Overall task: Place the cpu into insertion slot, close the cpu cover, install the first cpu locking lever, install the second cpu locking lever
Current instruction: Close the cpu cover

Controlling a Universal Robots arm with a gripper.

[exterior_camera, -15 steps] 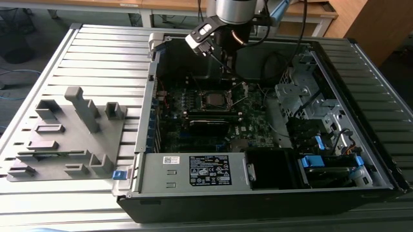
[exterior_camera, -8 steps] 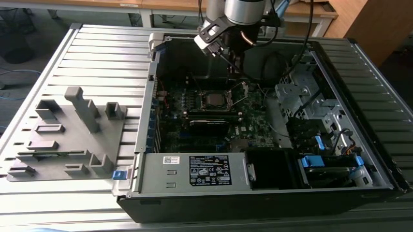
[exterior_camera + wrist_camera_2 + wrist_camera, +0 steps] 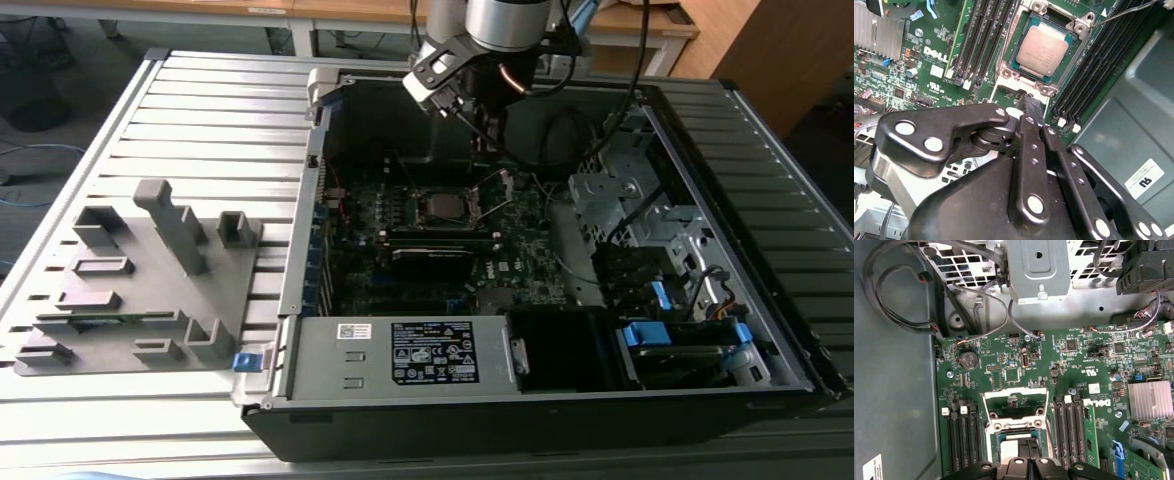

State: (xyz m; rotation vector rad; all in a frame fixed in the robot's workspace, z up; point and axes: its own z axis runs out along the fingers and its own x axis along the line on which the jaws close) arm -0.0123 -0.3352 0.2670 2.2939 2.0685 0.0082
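One gripper [image 3: 490,128] hangs from the arm over the far part of the open computer case [image 3: 307,370], just above the motherboard [image 3: 414,250]. In the second wrist view the gripper [image 3: 1031,102] has its two black fingers [image 3: 1026,150] pressed side by side with nothing seen between them: the jaws are clenched and empty.

1. The cpu [image 3: 1043,50] lies flat in the insertion slot [image 3: 1054,21], dull silver top facing up. The gripper does not touch it; the fingertips stand near one edge of the socket.
2. In the exterior view the cpu [image 3: 445,205] sits near the middle of the board, below the gripper.
3. The cpu cover [image 3: 1015,393] is swung open (a thin silvery frame with a cut-out centre) and lies back from the socket, between two banks of memory slots [image 3: 961,440]. In the first wrist view the gripper [image 3: 1026,460] is just beside its hinged end.
4. A thin wire lever [image 3: 1119,14] stands raised, clear of the socket frame.

Surroundings: a finned heat sink [image 3: 1150,400] and a coin battery [image 3: 968,360] sit on the board. The case rests on a slatted table [image 3: 200,110], with a grey fixture [image 3: 134,270] well apart towards the exterior view's left.
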